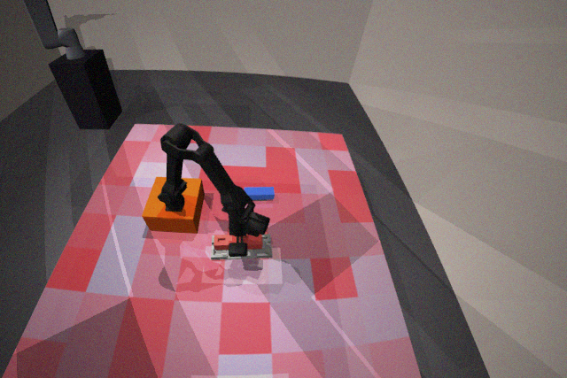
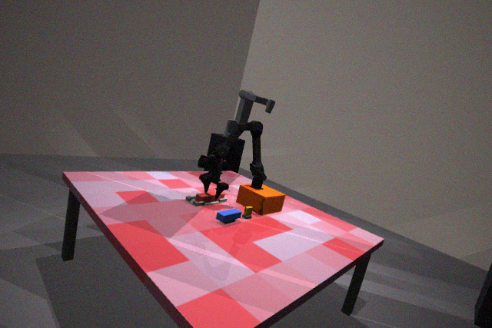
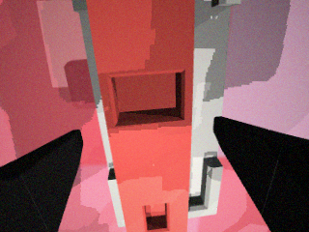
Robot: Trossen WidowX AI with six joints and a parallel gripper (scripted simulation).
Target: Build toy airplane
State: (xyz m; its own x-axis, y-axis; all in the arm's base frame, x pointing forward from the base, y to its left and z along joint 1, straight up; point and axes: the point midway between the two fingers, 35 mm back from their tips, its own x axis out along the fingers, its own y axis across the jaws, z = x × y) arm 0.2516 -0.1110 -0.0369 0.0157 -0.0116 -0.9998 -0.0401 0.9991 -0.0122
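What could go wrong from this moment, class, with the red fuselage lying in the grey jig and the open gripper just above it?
1. The black open gripper straddles the red block-shaped fuselage; lifting off at an angle could let a finger nudge it out of the grey jig.

2. Both sockets, the large one and the small one, are empty; the blue rectangular wing and small yellow tail fin lie close together, so grasping one might knock the other.

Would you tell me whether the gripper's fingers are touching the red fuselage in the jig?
Apart. In the wrist view, both dark fingers stand wide of the red fuselage, with pink table and grey jig visible in the gaps on each side.
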